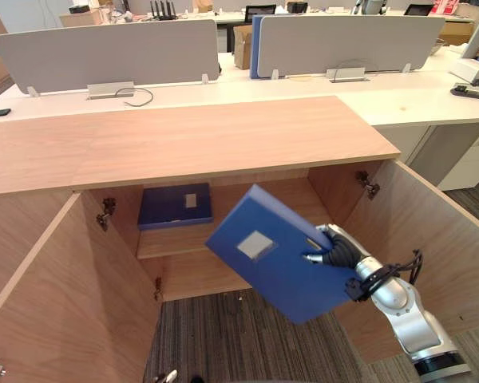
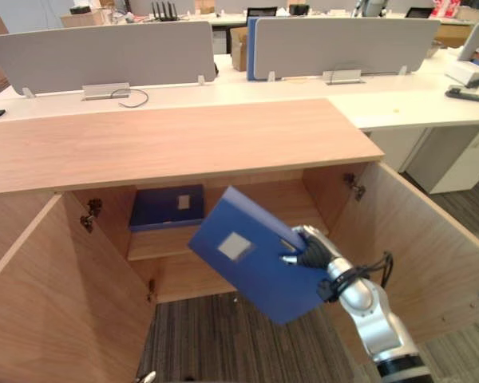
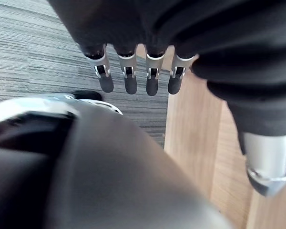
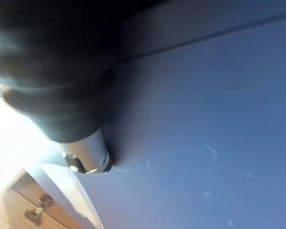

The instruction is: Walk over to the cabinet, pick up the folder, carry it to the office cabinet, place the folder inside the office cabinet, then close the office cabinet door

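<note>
Folder (image 1: 281, 275) — grey label, tilted | right hand (image 1: 333, 253) grasping it | left hand (image 3: 151, 80) relaxed

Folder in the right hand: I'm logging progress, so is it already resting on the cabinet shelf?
No, the right hand holds the folder tilted in the air before the open cabinet.

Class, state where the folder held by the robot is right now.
In the left eye view the blue folder hangs tilted in the right hand, before the open office cabinet, right of centre, short of the shelf bearing a second folder.
</note>
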